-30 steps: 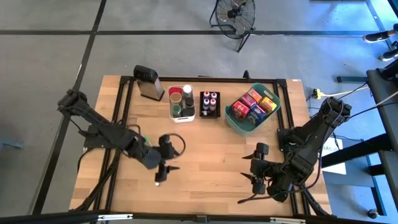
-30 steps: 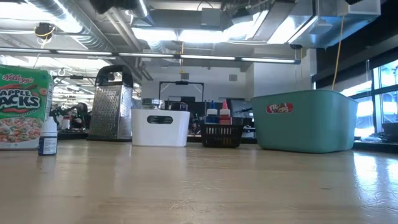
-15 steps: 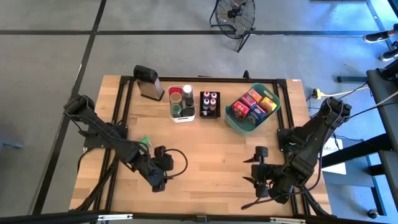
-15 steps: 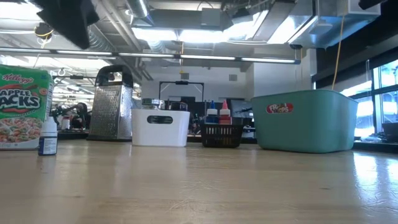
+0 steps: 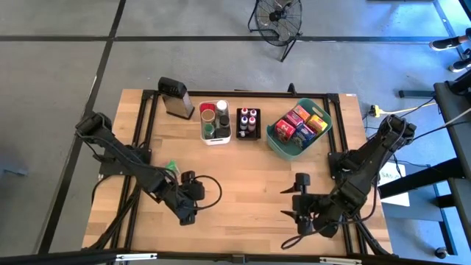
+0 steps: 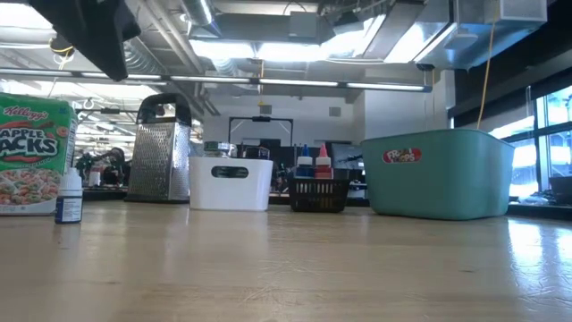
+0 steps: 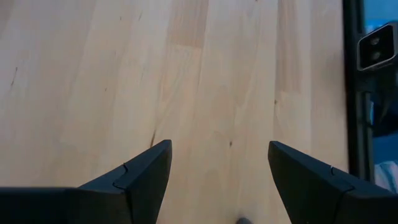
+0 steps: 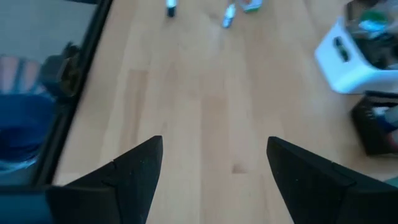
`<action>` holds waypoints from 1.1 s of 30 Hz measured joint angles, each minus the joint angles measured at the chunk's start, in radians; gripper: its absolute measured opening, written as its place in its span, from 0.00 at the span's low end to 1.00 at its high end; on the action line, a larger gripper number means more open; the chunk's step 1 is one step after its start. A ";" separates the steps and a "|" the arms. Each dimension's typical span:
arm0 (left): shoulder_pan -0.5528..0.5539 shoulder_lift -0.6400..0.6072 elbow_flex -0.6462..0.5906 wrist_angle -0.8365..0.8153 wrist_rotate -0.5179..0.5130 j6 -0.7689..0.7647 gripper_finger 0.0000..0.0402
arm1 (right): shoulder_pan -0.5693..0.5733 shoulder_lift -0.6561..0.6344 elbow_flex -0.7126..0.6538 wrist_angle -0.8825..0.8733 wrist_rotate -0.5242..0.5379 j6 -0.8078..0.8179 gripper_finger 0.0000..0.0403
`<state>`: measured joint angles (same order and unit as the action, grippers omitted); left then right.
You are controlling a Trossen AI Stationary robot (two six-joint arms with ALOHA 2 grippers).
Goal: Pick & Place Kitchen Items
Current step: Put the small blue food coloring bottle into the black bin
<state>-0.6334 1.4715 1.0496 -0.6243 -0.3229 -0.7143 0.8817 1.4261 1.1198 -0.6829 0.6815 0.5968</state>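
Observation:
A small white-capped bottle [image 6: 69, 195] stands upright on the table in front of a little green cereal box [image 6: 31, 152] at the near left; from above the box shows as a green patch [image 5: 171, 166]. My left gripper [image 5: 189, 218] hovers open over bare wood near them, slanting down toward the table's right side, with nothing between its fingers [image 7: 217, 180]. It hides the bottle from above. My right gripper [image 5: 285, 202] waits open at the near right, also with nothing in it [image 8: 214, 180]. More kitchen items fill the containers at the back.
Along the far side stand a metal grater [image 5: 175, 97], a white bin [image 5: 215, 137] with jars, a black tray [image 5: 248, 135] with bottles and a teal basket [image 5: 278, 147] with coloured boxes. Bare wood lies between the two grippers.
My left gripper has come down and toward the table's near-left, tipping more steeply downward. It stays open. My right gripper has turned a little at the wrist and stays open. The bottle and the box have not moved.

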 joint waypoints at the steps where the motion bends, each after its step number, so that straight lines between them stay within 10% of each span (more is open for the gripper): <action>1: 0.000 0.000 0.000 -0.012 0.000 -0.003 0.65 | 0.000 0.000 0.000 0.003 -0.017 0.000 0.72; 33: 0.073 0.000 0.000 -0.268 0.088 -0.006 0.65 | 0.022 0.068 0.000 0.058 -0.136 0.050 0.72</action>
<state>-0.5602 1.4712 1.0496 -0.8921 -0.2350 -0.7203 0.9039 1.4940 1.1194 -0.6250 0.5453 0.6464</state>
